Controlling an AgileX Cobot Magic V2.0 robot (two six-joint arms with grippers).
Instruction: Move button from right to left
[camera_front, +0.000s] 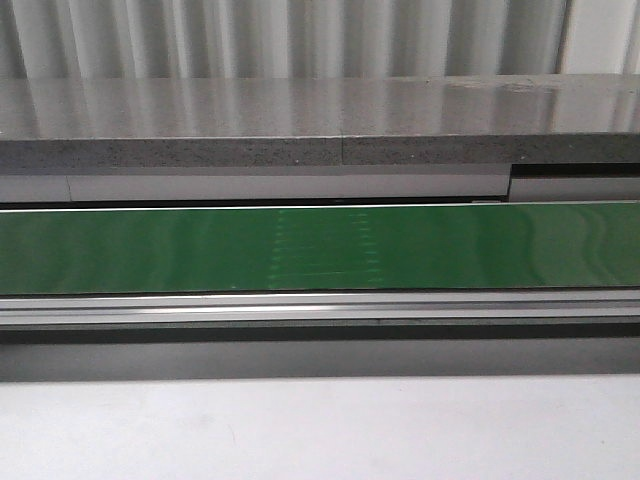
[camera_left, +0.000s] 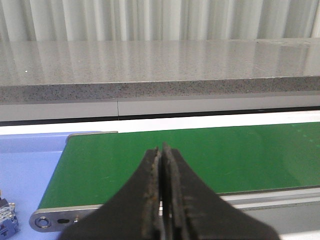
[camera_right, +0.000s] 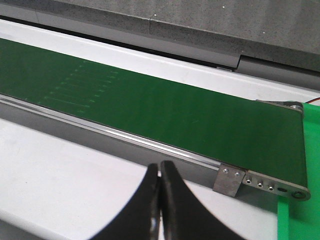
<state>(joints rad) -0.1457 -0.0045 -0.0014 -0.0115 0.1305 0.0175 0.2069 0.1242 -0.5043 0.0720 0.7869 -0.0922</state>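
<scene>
No yellow-capped button shows in any view. The green belt (camera_front: 320, 248) runs across the front view with nothing on it. No gripper is in the front view. My left gripper (camera_left: 161, 148) is shut and empty, poised over the belt's left end (camera_left: 215, 155). A small blue-and-dark plastic block (camera_left: 6, 220), cut off by the frame edge, lies on the blue mat (camera_left: 25, 170); no cap shows on it. My right gripper (camera_right: 160, 165) is shut and empty above the white table (camera_right: 60, 170), close to the belt's right end (camera_right: 200, 115).
A grey speckled counter (camera_front: 300, 120) stands behind the belt. An aluminium rail (camera_front: 320, 305) runs along the belt's near side. A metal bracket (camera_right: 230, 181) sits at the belt's right end, with a green mat (camera_right: 300, 220) beyond it.
</scene>
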